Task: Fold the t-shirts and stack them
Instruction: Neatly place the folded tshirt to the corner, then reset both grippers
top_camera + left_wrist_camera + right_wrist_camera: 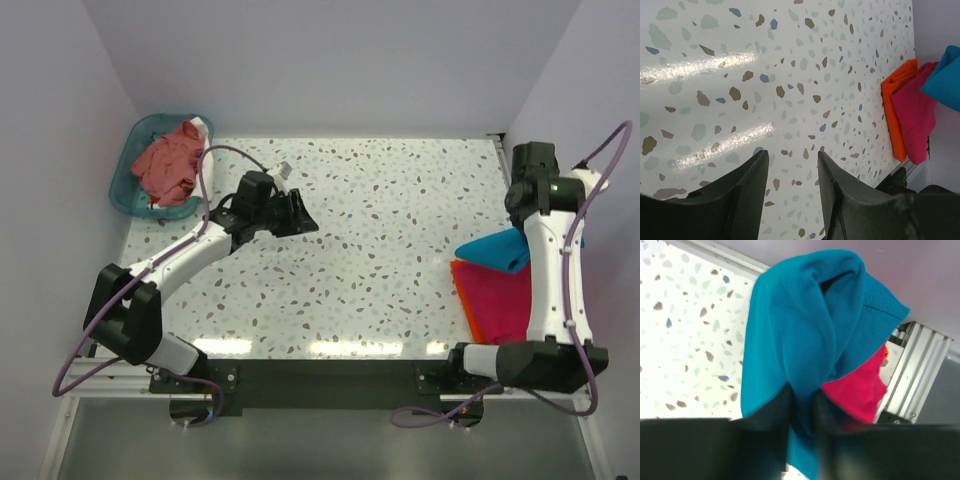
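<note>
Right claw [802, 412] is clamped tight on the teal shirt [800, 325], out at 3 o'clock on the desk [380, 230], over the pink shirt [500, 295]. Left claw [790, 185] hangs parted, holding nothing, near the middle of the desk.

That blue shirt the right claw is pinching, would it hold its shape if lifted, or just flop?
Probably flop: the teal-blue t-shirt bunches into soft, rounded folds where the right gripper pinches it. It looks like thin, light cloth, so it should lift easily. Hanging ends might brush the magenta-pink t-shirt right beside it and ruffle it.
</note>
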You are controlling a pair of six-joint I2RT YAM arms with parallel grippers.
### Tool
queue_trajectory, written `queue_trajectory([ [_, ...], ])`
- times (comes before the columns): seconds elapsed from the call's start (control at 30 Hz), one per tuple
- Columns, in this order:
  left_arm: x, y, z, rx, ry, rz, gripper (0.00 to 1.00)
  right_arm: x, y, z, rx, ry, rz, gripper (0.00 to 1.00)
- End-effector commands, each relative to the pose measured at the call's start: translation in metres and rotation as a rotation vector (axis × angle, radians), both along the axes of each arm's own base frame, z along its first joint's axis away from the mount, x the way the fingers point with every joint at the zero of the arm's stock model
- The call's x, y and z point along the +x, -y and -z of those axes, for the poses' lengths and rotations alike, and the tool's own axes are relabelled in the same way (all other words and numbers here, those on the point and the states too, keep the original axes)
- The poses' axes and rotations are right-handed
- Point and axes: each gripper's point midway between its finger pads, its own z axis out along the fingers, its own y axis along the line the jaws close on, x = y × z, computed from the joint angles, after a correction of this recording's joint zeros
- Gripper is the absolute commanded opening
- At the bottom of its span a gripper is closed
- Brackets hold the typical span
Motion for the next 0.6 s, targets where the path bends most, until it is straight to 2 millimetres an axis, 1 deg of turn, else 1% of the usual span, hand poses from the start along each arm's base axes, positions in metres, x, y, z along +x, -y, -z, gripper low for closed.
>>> queue_trajectory([
  [0.0,-0.003,0.021,-0.019,-0.022,0.054,0.063,0.49,-0.095,-0.018,0.025,0.073,-0.2,0.003,0.36],
  [0.03,-0.004,0.025,-0.02,-0.024,0.056,0.072,0.49,-0.1,-0.022,0.03,0.089,-0.189,0.0,0.56],
  [0.07,-0.005,0.028,-0.02,-0.025,0.058,0.08,0.5,-0.106,-0.025,0.034,0.102,-0.177,-0.013,0.82],
  [0.1,-0.005,0.03,-0.021,-0.025,0.058,0.085,0.5,-0.115,-0.026,0.04,0.1,-0.187,-0.013,0.99],
  [0.13,-0.008,0.033,-0.021,-0.025,0.057,0.092,0.5,-0.125,-0.025,0.035,0.081,-0.152,-0.01,0.99],
  [0.17,-0.009,0.032,-0.02,-0.022,0.058,0.093,0.5,-0.129,-0.024,0.032,0.069,-0.135,-0.009,0.99],
  [0.2,-0.01,0.032,-0.019,-0.019,0.057,0.094,0.51,-0.13,-0.023,0.03,0.059,-0.114,-0.017,0.99],
  [0.23,-0.01,0.031,-0.018,-0.017,0.057,0.091,0.51,-0.129,-0.023,0.022,0.042,-0.054,-0.054,0.99],
  [0.27,-0.01,0.029,-0.018,-0.013,0.057,0.088,0.51,-0.125,-0.025,0.019,0.04,-0.019,-0.081,0.99],
  [0.3,-0.011,0.029,-0.017,-0.011,0.057,0.089,0.51,-0.116,-0.036,0.022,0.089,0.021,-0.15,0.99],
  [0.33,-0.011,0.028,-0.017,-0.008,0.058,0.088,0.51,-0.103,-0.038,0.014,0.075,0.077,-0.213,0.99],
  [0.4,-0.012,0.027,-0.019,-0.004,0.067,0.084,0.51,-0.093,-0.049,0.009,0.107,0.153,-0.286,0.99],
  [0.43,-0.012,0.025,-0.019,0.002,0.069,0.081,0.52,-0.078,-0.061,0.005,0.138,0.206,-0.372,0.99],
  [0.57,-0.011,0.021,-0.023,0.011,0.086,0.073,0.52,-0.055,-0.079,0.002,0.188,0.265,-0.495,0.99],
])
